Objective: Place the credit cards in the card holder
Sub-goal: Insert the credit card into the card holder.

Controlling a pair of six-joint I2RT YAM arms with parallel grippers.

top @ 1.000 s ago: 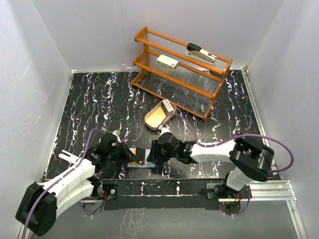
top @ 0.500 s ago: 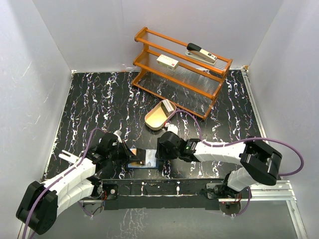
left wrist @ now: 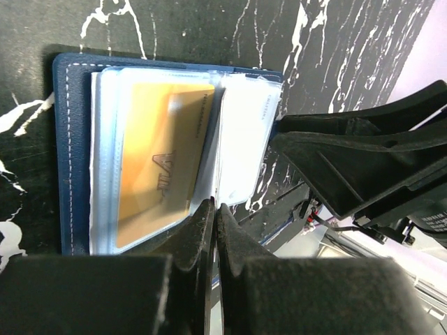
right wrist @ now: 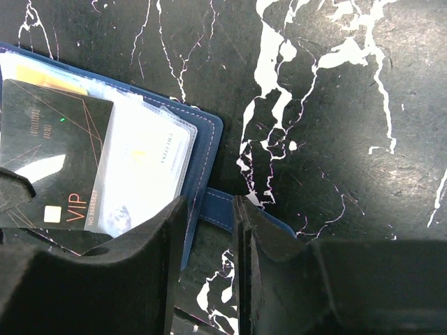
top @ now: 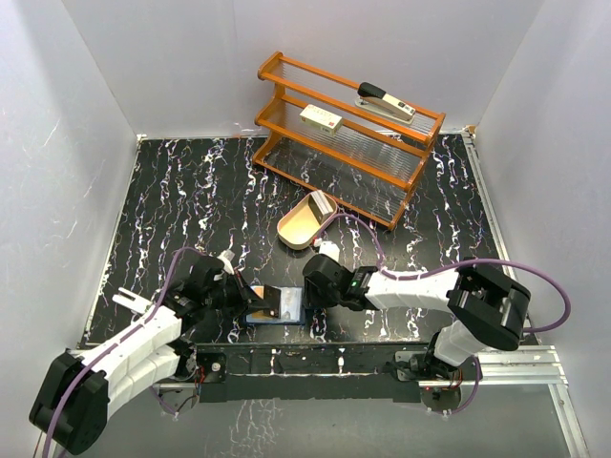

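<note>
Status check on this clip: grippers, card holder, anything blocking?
Left gripper shut over the middle of the open card holder; grip unclear. Right gripper open over the snap tab. Gold card, white card pocketed; black VIP card on top. No obstruction seen.

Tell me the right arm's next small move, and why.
Probably lift the right gripper away toward the tan tray. Its jaws stand parted and empty over the snap tab, a whitish card already sits in a card holder pocket, and what looks like another pale card waits in the tray. The left gripper is shut over the holder's middle.
</note>
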